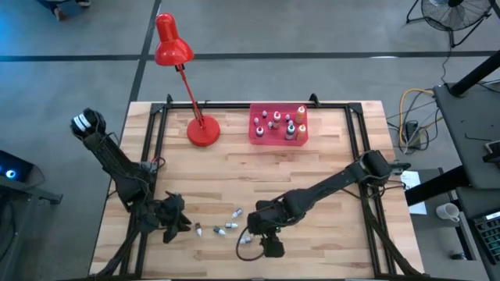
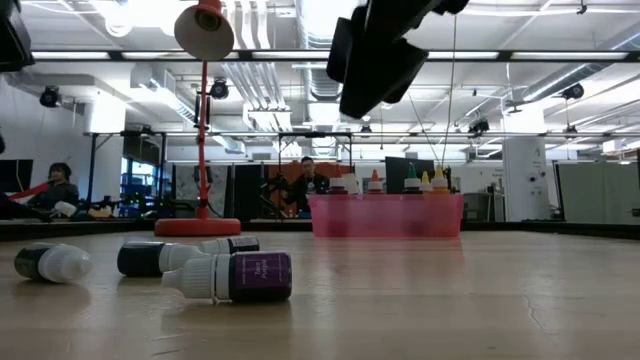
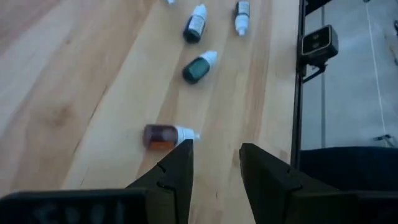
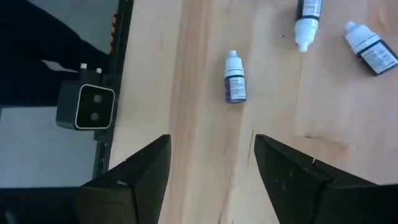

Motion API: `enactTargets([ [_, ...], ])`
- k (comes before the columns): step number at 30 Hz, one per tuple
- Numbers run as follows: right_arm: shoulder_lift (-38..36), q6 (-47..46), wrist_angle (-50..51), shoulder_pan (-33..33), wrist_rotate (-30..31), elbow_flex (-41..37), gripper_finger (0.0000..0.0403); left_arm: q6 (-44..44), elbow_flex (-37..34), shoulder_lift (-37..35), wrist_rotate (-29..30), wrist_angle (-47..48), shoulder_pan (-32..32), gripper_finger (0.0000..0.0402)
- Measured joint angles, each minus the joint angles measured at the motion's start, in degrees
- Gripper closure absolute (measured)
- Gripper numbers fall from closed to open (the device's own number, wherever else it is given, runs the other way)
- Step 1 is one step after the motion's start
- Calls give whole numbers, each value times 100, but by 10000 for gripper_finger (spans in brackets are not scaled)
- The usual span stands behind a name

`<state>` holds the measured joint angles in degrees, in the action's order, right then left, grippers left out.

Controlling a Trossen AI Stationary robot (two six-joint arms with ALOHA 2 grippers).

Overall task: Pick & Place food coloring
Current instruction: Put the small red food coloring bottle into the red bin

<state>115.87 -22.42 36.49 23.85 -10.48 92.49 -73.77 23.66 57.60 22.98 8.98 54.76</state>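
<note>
Small food coloring bottles [image 1: 226, 229] lie scattered on their sides on the near part of a wooden table [image 1: 312, 168], between the two robot arms. From table height, the nearest bottle [image 2: 232, 277] shows a white pointed cap and a dark body with a purple label; two more dark bottles with white caps [image 2: 150, 258] [image 2: 52, 262] lie just behind it to the left. Past the left arm's fingers, one bottle filled with orange-brown liquid [image 3: 163, 135] lies just beside a fingertip, with two dark green ones [image 3: 199, 66] [image 3: 195, 24] and a whitish one [image 3: 242, 16] farther off.

At the far side of the table, a pink rectangular tray [image 1: 258, 136] holds several more bottles standing upright, among them red, orange and yellow-capped ones [image 2: 426, 182]; exactly how many cannot be told. A red desk lamp [image 1: 184, 82] stands to the left of the tray.

The left gripper [image 3: 215, 152] sits low at the near left of the table, its fingers apart with nothing between them. The right gripper [image 4: 211, 149] hangs above the near middle of the table, fingers spread wide and empty, over the purple-labelled bottle [image 4: 234, 84]. People sit in the room beyond the table.
</note>
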Motion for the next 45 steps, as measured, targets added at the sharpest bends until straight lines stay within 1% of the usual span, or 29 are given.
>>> enactTargets([
  [2,-11,120,-8,11,-4,0,179,-52,0,0,-160,5,0,296],
  [3,-13,145,-9,18,-3,0,179,-258,0,0,-264,13,-3,296],
  [5,-13,145,-3,20,-7,0,179,-1043,0,0,-370,91,-74,296],
  [8,-13,127,21,10,-2,0,179,-2380,-4,2,-256,268,-248,296],
  [9,-15,96,59,5,2,0,179,-2629,-4,2,-235,314,-280,296],
  [10,-15,97,127,5,17,0,179,-2636,-2,20,-238,302,-290,296],
  [11,-15,138,212,5,24,0,179,-2316,25,57,-237,246,-291,296],
  [13,-15,381,445,12,136,-3,179,-1243,171,152,-257,127,-269,296],
  [17,-19,1595,1189,2,232,-16,179,1670,584,446,-489,127,-243,296],
  [19,-20,2171,1643,-17,317,-18,179,3193,809,648,-361,150,-269,296],
  [20,-20,2417,1846,-36,315,-22,179,3849,930,767,-176,167,-273,296],
  [21,-20,2588,1990,-59,317,-27,179,4349,1063,895,-26,230,-290,296],
  [23,-20,2736,2056,-113,318,-52,179,5085,1316,1161,49,482,-371,296],
  [26,-20,2595,2033,-204,323,-57,179,5493,1634,1569,-70,1148,-537,296],
  [30,-22,2201,2033,-290,356,-57,179,5467,2036,1972,-160,2442,-657,296],
  [33,-22,2213,2031,-314,358,-57,179,5457,2224,2167,-228,3174,-715,296],
  [38,-22,2333,2015,-387,602,-57,179,5530,2216,2200,-268,3189,-710,296],
  [41,-22,2348,1970,-474,624,-61,179,5620,2154,2186,-348,3086,-716,296],
  [45,-23,2365,1748,-617,781,-66,179,6708,2011,2202,-1451,2596,-731,296],
])
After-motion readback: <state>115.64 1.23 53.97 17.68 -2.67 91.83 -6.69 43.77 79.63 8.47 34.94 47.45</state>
